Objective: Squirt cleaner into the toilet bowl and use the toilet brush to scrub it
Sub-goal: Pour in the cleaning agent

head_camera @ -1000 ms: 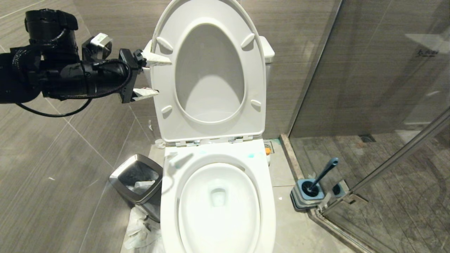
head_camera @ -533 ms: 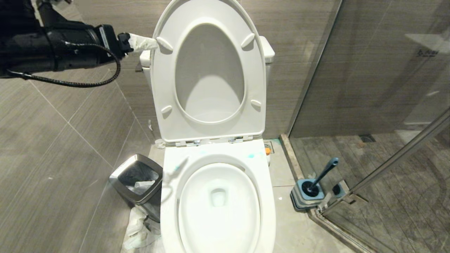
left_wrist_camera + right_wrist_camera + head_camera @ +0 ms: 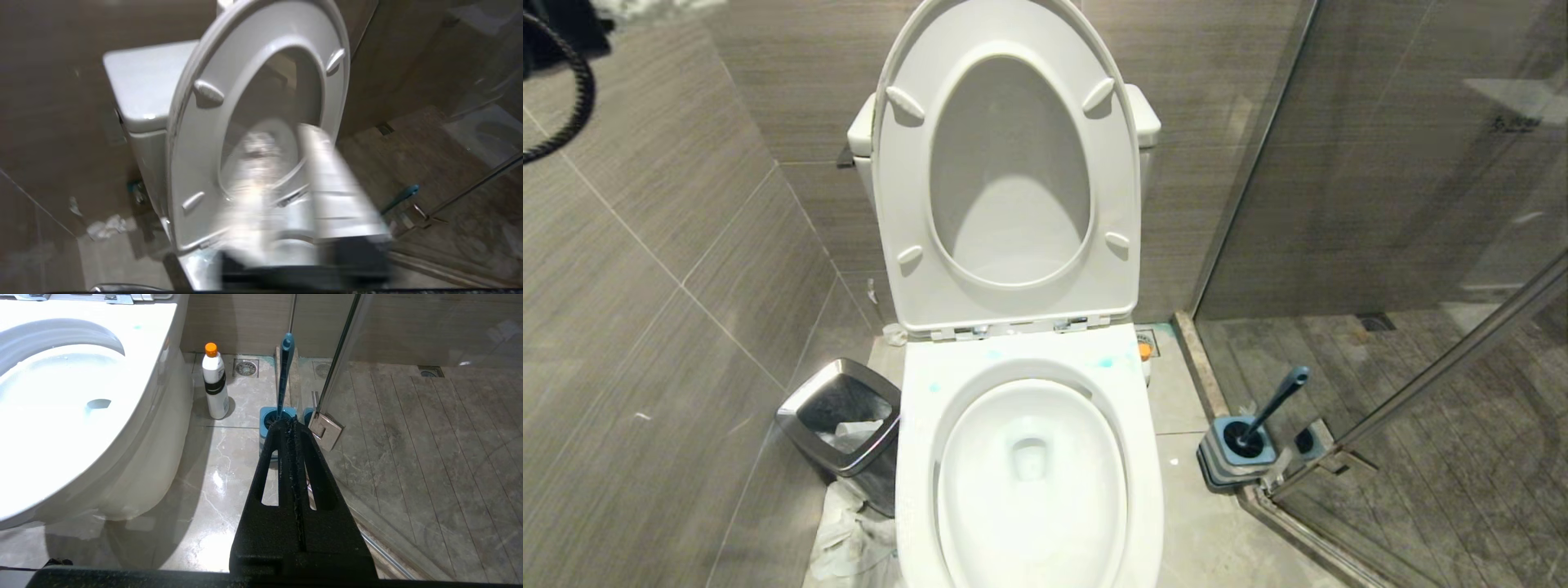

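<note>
Right wrist view shows the right gripper point(image 3: 291, 428) with its two black fingers pressed together, holding nothing, low above the floor tiles. Just beyond it stands the slim dark blue plastic toilet brush point(image 3: 283, 371), upright in its square blue-and-grey holder beside the glass shower door's hinge. The small white plastic cleaner bottle with the orange cap point(image 3: 215, 381) stands upright on the floor near the brush, close against the side of the large glossy white ceramic toilet bowl point(image 3: 53, 416). The left gripper point(image 3: 294, 192) is a blur in its own wrist view, its pale fingers closed and empty, raised in front of the upright white seat and lid point(image 3: 204, 134). From the head, a steel-rimmed black bin point(image 3: 841, 416) sits left of the bowl.
</note>
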